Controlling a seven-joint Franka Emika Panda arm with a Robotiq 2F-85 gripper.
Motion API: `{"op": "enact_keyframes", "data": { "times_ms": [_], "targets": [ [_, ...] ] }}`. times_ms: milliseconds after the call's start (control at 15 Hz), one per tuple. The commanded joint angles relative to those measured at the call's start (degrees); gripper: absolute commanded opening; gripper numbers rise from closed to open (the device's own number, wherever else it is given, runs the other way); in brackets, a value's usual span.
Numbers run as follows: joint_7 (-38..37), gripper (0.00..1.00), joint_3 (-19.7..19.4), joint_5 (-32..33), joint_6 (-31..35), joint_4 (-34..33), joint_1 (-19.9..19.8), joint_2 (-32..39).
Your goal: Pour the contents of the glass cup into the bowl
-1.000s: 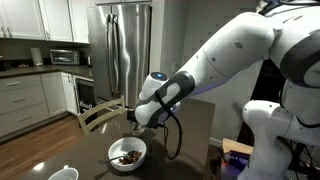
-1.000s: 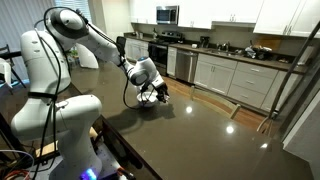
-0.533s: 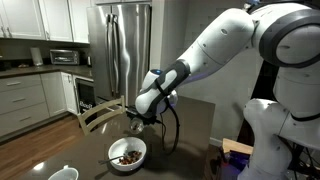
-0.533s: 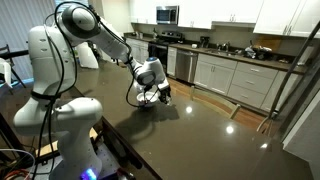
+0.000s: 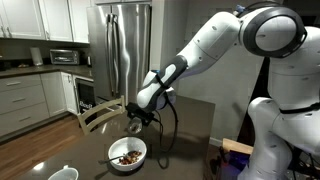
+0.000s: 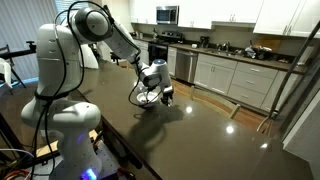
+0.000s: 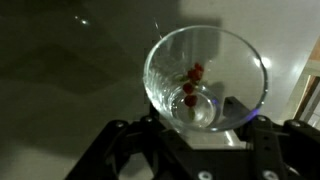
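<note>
In the wrist view my gripper (image 7: 196, 128) is shut on the glass cup (image 7: 225, 55), whose open mouth faces the camera. A few reddish bits of the contents (image 7: 190, 86) cling near its bottom. In an exterior view the gripper (image 5: 136, 118) holds the glass cup (image 5: 133, 126) above and just behind the white bowl (image 5: 127, 160), which stands on the dark table and has reddish-brown bits (image 5: 127, 155) in it. From the opposite side the gripper (image 6: 158, 93) hangs low over the table; the bowl is visible there.
A small white cup (image 5: 63, 174) stands near the table's front corner. A wooden chair back (image 5: 100, 112) rises behind the table, with the steel fridge (image 5: 125, 45) beyond. The robot's base (image 6: 75, 130) with a purple light stands beside the dark table (image 6: 200, 140).
The arm's upper links have swung up and back. The gripper with the glass cup has shifted slightly away from over the bowl, staying shut on it.
</note>
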State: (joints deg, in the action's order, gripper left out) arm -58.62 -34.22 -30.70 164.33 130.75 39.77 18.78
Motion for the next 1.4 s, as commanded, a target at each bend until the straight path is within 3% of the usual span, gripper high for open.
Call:
{"op": "enact_keyframes", "data": {
  "times_ms": [0,67,200,267,333,733,800,867,1267,1333],
  "targets": [
    [-0.9,0.42,2.9,1.1,0.0,-0.3,-3.2,-0.1],
    [-1.2,0.67,4.1,1.4,0.0,-0.4,-4.6,0.0],
    [-1.2,0.67,3.5,1.4,0.0,-0.3,-4.2,0.3],
    [-5.5,0.67,10.3,7.8,1.4,0.2,-11.2,-1.0],
    [-5.5,0.42,10.3,7.8,1.4,0.2,-11.0,-1.0],
    [-11.1,0.42,19.5,11.7,0.1,-0.7,-21.5,-0.5],
    [-10.2,0.67,20.8,12.6,1.0,-0.2,-22.5,0.0],
    [-10.4,0.67,21.4,12.8,0.9,-0.2,-23.4,0.0],
    [-10.9,0.67,22.0,12.8,0.9,-0.3,-24.0,0.1],
    [-10.9,0.42,22.0,12.8,0.9,-0.3,-24.0,0.1]
  ]
}}
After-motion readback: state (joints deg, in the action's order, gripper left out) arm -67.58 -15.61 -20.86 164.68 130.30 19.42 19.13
